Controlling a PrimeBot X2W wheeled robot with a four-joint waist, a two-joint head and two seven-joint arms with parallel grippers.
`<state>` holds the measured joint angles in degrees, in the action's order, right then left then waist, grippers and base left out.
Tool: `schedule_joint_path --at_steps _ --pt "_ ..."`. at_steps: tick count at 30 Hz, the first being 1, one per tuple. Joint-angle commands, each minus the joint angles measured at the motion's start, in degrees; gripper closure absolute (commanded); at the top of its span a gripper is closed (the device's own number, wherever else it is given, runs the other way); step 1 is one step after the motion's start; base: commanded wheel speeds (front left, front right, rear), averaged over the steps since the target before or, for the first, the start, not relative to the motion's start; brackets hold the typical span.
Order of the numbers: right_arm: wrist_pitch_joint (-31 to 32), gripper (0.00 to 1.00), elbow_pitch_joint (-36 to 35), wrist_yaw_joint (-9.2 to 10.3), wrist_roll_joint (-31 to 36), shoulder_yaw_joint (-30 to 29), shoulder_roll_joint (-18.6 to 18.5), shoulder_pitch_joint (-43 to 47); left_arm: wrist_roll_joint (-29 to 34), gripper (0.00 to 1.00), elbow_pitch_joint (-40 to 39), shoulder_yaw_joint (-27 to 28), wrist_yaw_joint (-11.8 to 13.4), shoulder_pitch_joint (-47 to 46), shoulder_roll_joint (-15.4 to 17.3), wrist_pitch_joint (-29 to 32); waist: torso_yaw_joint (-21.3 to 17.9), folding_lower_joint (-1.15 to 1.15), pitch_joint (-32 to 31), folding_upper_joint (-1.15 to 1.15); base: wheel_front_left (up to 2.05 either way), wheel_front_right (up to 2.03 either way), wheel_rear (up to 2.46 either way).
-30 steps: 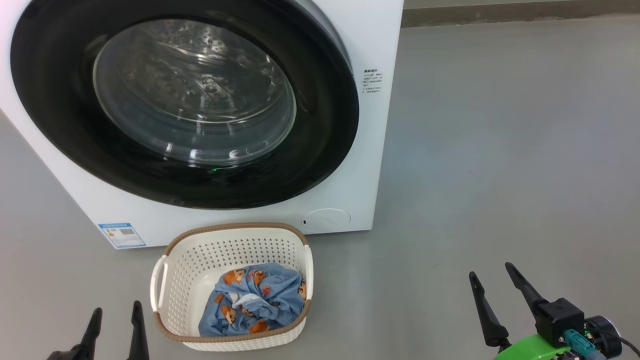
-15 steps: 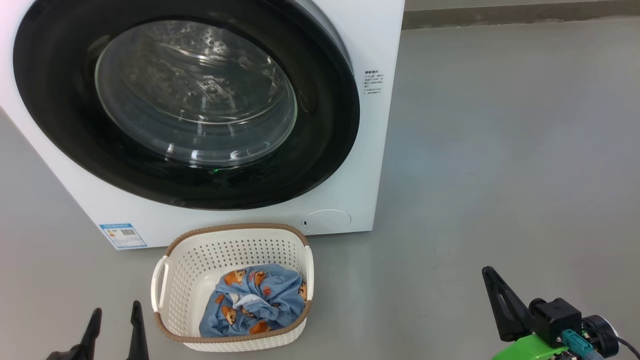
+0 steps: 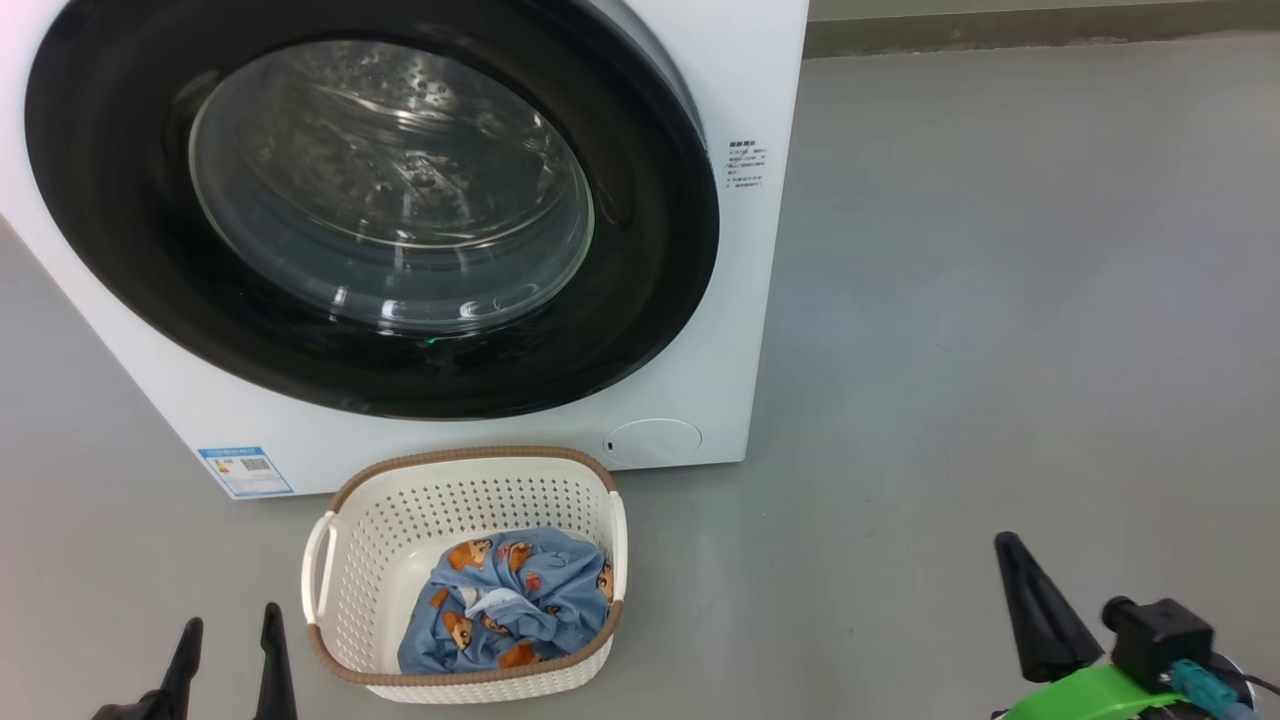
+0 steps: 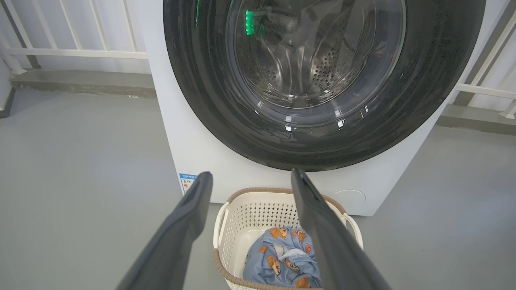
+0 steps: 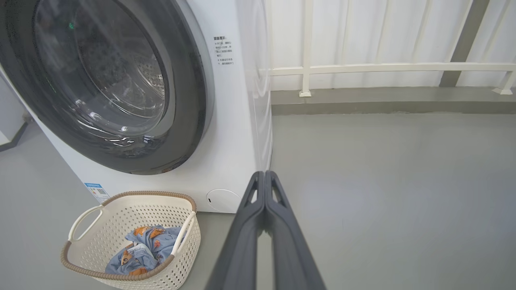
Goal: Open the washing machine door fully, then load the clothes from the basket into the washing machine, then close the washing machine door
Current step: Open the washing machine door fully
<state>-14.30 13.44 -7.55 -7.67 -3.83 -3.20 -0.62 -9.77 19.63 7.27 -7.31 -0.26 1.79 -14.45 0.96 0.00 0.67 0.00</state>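
The white washing machine (image 3: 735, 330) stands ahead, its round black-rimmed glass door (image 3: 640, 300) lying flush against the front. On the floor in front sits the cream perforated basket (image 3: 340, 560) holding the light blue bear-print clothes (image 3: 520, 600). My left gripper (image 3: 232, 625) is open at the lower left, just left of the basket. In the left wrist view its fingers (image 4: 189, 209) frame the basket (image 4: 250, 213) and clothes (image 4: 282, 262). At the lower right, far from the basket, my right gripper (image 3: 1008, 545) is shut on nothing; the right wrist view shows its fingers (image 5: 266, 201) pressed together.
Grey floor (image 3: 1000, 300) spreads wide to the right of the machine. A white railing (image 5: 363, 68) and a low kerb run behind. A blue label (image 3: 245, 470) and a round filter cap (image 3: 655, 440) sit low on the machine's front.
My right gripper has closed from wide open to fully shut and shifted slightly right. The left gripper, basket and door have not moved.
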Motion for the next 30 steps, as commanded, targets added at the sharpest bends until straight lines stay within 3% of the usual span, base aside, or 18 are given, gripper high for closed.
schedule_joint_path --at_steps 1,5,15,24,30 --pt "-0.7 1.00 -0.7 0.06 -2.7 0.6 0.0 -1.6 -0.1 0.00 -1.1 1.9 -0.2 -1.1 1.1 -0.5 0.0 0.00 0.0 0.00 0.00 0.00 0.00" --pt "-0.7 1.00 0.8 0.06 -11.8 -1.4 0.3 -2.3 -0.2 0.00 -1.2 1.9 -0.2 -1.1 1.1 -0.5 0.1 0.00 0.1 0.00 0.00 0.00 0.00" --pt "-0.7 1.00 6.9 0.06 -46.2 -5.0 0.3 -6.3 -0.5 0.00 -1.1 1.4 -0.2 -0.9 1.1 -0.5 0.6 0.00 0.7 0.00 0.00 0.00 0.00" --pt "-0.7 1.00 10.0 0.06 -66.7 -6.3 -3.6 -10.8 -1.2 0.00 -1.8 0.7 -0.2 -0.8 1.1 -0.5 1.4 0.00 2.6 0.00 0.00 0.00 0.00" --pt "-0.1 1.00 10.7 0.06 -75.8 -6.4 -6.9 -14.0 -1.1 0.00 -2.4 0.4 -0.2 -1.5 1.1 -0.5 1.7 0.00 5.1 0.00 0.00 0.00 0.00"
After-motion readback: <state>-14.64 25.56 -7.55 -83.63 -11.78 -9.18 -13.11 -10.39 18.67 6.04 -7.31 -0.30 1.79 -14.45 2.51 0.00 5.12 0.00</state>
